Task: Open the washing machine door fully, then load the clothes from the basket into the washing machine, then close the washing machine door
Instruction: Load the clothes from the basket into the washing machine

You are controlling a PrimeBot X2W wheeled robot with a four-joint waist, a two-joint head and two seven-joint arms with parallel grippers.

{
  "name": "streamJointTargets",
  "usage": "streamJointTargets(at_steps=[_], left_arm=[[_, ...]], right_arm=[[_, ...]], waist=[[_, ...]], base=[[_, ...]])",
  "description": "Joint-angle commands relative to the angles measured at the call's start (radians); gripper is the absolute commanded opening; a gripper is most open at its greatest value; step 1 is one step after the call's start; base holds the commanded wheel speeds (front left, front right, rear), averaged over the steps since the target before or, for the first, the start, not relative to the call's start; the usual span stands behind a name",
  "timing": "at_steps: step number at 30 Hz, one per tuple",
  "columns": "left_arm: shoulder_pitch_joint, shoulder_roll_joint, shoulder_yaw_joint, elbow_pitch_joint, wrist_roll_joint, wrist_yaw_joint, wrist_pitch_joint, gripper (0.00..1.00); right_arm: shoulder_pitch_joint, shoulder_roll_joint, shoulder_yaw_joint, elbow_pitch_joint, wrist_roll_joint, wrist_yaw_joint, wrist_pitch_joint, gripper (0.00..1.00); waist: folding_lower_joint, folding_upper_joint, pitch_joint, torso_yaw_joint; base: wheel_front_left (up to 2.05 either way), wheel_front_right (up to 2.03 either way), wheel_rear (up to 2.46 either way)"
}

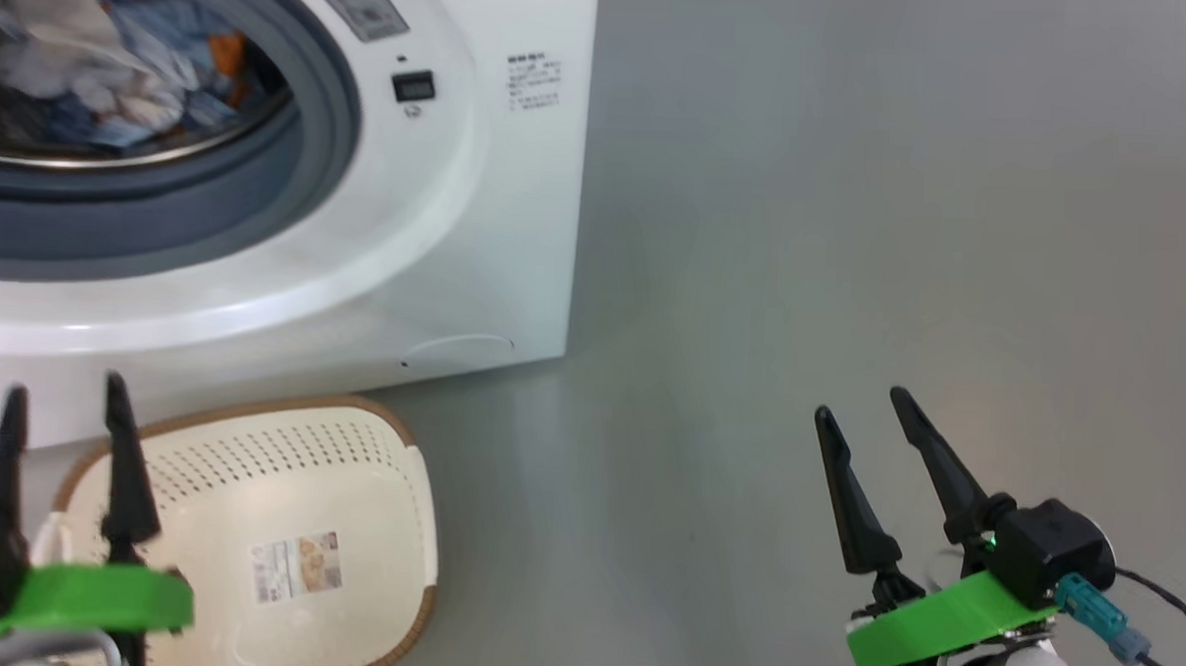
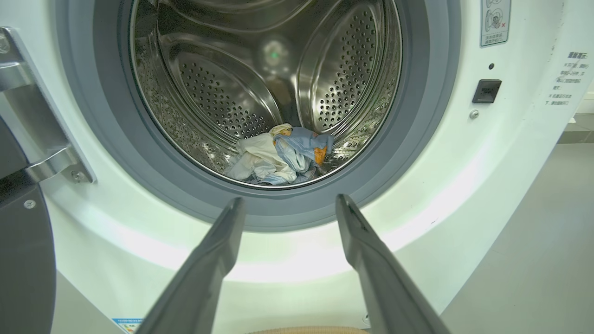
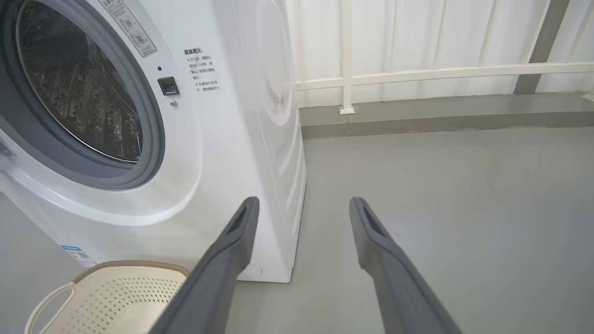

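Note:
The white washing machine (image 1: 478,218) stands at the upper left with its opening uncovered. Light blue and cream-white clothes (image 2: 278,155) lie at the bottom of the steel drum (image 2: 222,93). The washing machine door (image 2: 23,260) is swung open to the left on a metal hinge (image 2: 44,139); just its dark edge shows. The cream-white basket (image 1: 246,478) sits on the floor before the machine, with nothing in it but its label (image 1: 295,565). My left gripper (image 1: 65,390) hangs open over the basket's left end, pointing at the drum. My right gripper (image 1: 862,405) is open and holds nothing, over bare floor to the right.
Grey floor (image 1: 860,185) stretches right of the machine. A white railing (image 3: 441,72) and a low kerb (image 3: 441,116) run behind it. A dark latch socket (image 2: 486,90) sits right of the grey gasket (image 2: 417,139).

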Motion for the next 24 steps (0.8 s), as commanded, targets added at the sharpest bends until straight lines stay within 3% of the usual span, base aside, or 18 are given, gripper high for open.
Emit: streamJointTargets(at_steps=[1, 10, 24], left_arm=[[0.015, 0.018, 0.03, -0.036, 0.009, 0.014, -0.008, 1.0], [0.182, -0.02, -0.019, -0.093, 0.017, 0.04, 0.004, 1.0], [0.276, -0.037, -0.09, -0.121, 0.041, 0.046, 0.017, 1.0]], right_arm=[[0.016, -0.001, 0.016, -0.019, -0.008, 0.002, 0.0, 1.0], [0.112, -0.001, -0.008, -0.043, -0.021, 0.002, 0.039, 1.0], [0.204, -0.001, -0.021, -0.111, -0.037, 0.002, 0.095, 1.0]], waist=[[0.0, 0.0, -0.075, 0.043], [0.0, 0.0, -0.192, 0.089], [0.0, 0.0, -0.286, 0.114]], base=[[0.0, 0.0, 0.0], [0.0, 0.0, 0.0], [0.0, 0.0, 0.0]])
